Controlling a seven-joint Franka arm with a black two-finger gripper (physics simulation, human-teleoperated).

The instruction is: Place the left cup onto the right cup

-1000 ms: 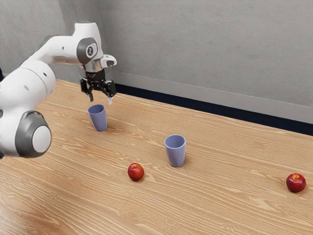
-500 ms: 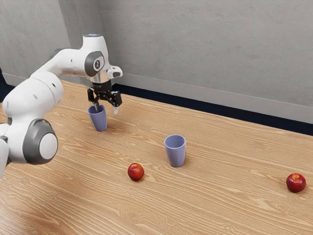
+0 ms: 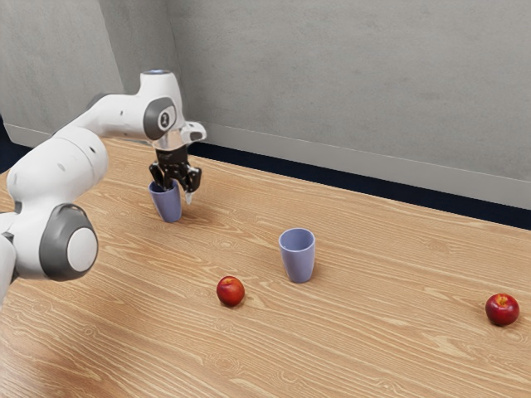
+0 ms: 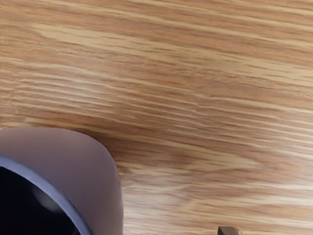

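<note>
gripper: the gripper [image 3: 175,190] is low over the left cup's rim with its jaws apart, gripping nothing
fingers: one fingertip [image 3: 189,197] hangs just beside the cup on the exterior view's right, with a gap to the cup wall; the other is down at the rim and I can't tell if it touches
wrist view: a fingertip [image 4: 226,230] shows apart from the cup wall, with bare wood between them
left cup: the left cup [image 3: 167,206] stands upright on the table [image 3: 373,224] under the hand; its open mouth and lilac wall [image 4: 73,166] show close up
right cup: the right cup [image 3: 297,255] stands upright mid table, well apart from the left cup
apples: one apple [image 3: 231,291] sits near the right cup, the other apple [image 3: 502,309] far off at the exterior view's right
arm: the arm [image 3: 99,133] comes in from the exterior view's left
</note>
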